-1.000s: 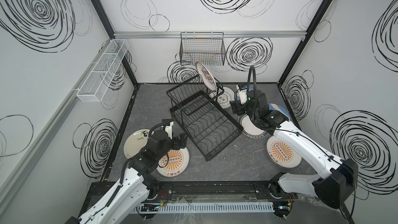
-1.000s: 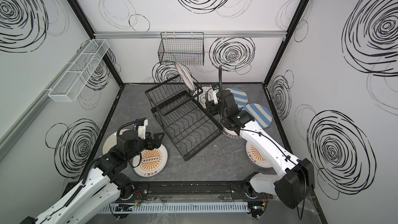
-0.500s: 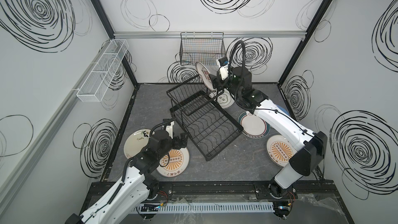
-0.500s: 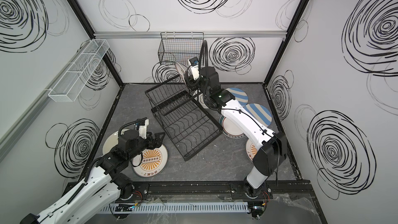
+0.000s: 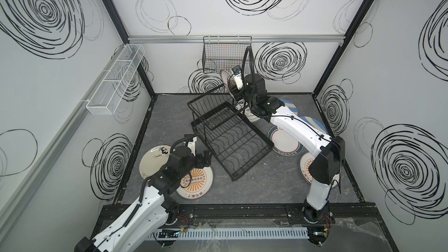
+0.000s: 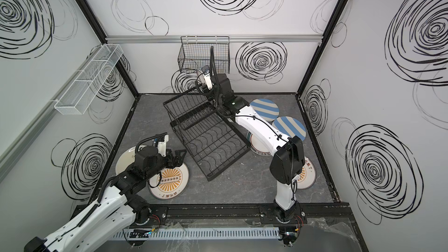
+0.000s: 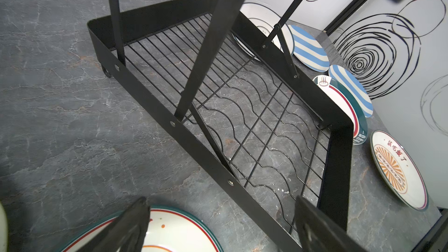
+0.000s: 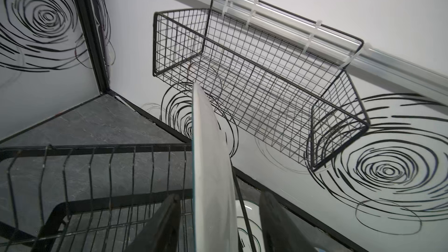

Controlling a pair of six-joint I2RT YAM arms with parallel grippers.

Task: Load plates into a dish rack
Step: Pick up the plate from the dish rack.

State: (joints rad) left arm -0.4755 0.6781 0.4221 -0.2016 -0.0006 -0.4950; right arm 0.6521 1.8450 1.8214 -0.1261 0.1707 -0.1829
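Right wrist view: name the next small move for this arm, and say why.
Probably close the right gripper on the upright plate. The plate stands edge-on between the jaws at the dish rack upper basket, with gaps showing on both sides, so nothing grips it yet.

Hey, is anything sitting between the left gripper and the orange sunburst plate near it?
Nothing visible does. The left gripper hangs, jaws open, above the sunburst plate at its edge nearest the dish rack, with no object between them. The rack's wall lies beside the plate, not over it.
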